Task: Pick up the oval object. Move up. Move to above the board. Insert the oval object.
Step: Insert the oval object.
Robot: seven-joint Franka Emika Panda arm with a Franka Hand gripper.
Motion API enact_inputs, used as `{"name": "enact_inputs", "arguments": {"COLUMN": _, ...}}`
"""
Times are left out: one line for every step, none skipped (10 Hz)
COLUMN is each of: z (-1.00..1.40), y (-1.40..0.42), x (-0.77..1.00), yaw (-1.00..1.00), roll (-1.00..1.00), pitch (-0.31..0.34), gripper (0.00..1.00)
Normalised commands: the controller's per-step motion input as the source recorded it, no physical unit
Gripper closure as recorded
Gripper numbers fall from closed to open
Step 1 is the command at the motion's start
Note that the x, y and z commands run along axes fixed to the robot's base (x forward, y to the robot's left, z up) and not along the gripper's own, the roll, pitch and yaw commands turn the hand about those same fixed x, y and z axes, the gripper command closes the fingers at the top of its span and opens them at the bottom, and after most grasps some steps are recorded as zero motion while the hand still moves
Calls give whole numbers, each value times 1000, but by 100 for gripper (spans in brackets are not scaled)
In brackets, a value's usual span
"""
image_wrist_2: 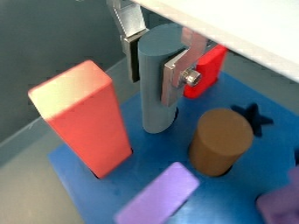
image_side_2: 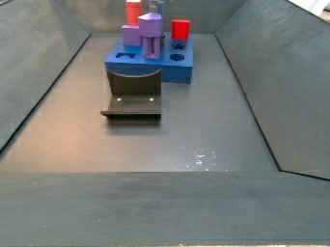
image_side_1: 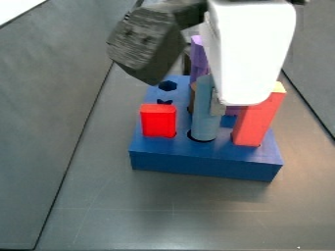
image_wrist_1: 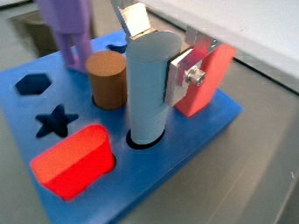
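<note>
The oval object (image_wrist_1: pixel 149 87) is a tall pale blue post. It stands upright with its lower end in a hole near the middle of the deep blue board (image_wrist_1: pixel 176 166). My gripper (image_wrist_1: pixel 162 48) is shut on its upper part, one silver finger on each side. Both wrist views show this grip; in the other the gripper (image_wrist_2: pixel 156 59) clasps the post (image_wrist_2: pixel 159 96) above the board (image_wrist_2: pixel 82 171). In a side view the post (image_side_1: pixel 206 116) stands in the board (image_side_1: pixel 210 157) under the arm's white housing.
A brown cylinder (image_wrist_1: pixel 107 79), a lilac post (image_wrist_1: pixel 66 26), a low red block (image_wrist_1: pixel 73 159) and a tall red block (image_wrist_1: pixel 205 83) stand in the board around the post. Hexagon (image_wrist_1: pixel 33 84) and star (image_wrist_1: pixel 52 122) holes are open. The fixture (image_side_2: pixel 133 104) stands before the board (image_side_2: pixel 154 68).
</note>
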Motion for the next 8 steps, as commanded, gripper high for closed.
{"name": "enact_inputs", "arguments": {"z": -580, "y": 0, "x": 0, "yaw": -1000, "roll": 0, "pitch": 0, "gripper": 100}}
{"name": "enact_inputs", "arguments": {"z": -589, "y": 0, "x": 0, "yaw": -1000, "roll": 0, "pitch": -3, "gripper": 100}}
{"name": "enact_inputs", "arguments": {"z": -586, "y": 0, "x": 0, "yaw": -1000, "roll": 0, "pitch": -1, "gripper": 100}}
{"name": "enact_inputs", "arguments": {"z": -643, "y": 0, "x": 0, "yaw": -1000, "roll": 0, "pitch": -13, "gripper": 100}}
{"name": "enact_inputs", "arguments": {"z": -694, "y": 0, "x": 0, "yaw": -1000, "roll": 30, "pitch": -20, "gripper": 100}}
{"name": "enact_inputs", "arguments": {"z": -680, "y": 0, "x": 0, "yaw": -1000, "roll": 103, "pitch": -20, "gripper": 100}}
{"name": "enact_inputs", "arguments": {"z": -751, "y": -23, "x": -297, "yaw": -534, "roll": 160, "pitch": -79, "gripper": 100}}
{"name": "enact_inputs", "arguments": {"z": -586, "y": -363, "x": -274, "yaw": 757, "roll": 200, "pitch": -247, "gripper": 100}}
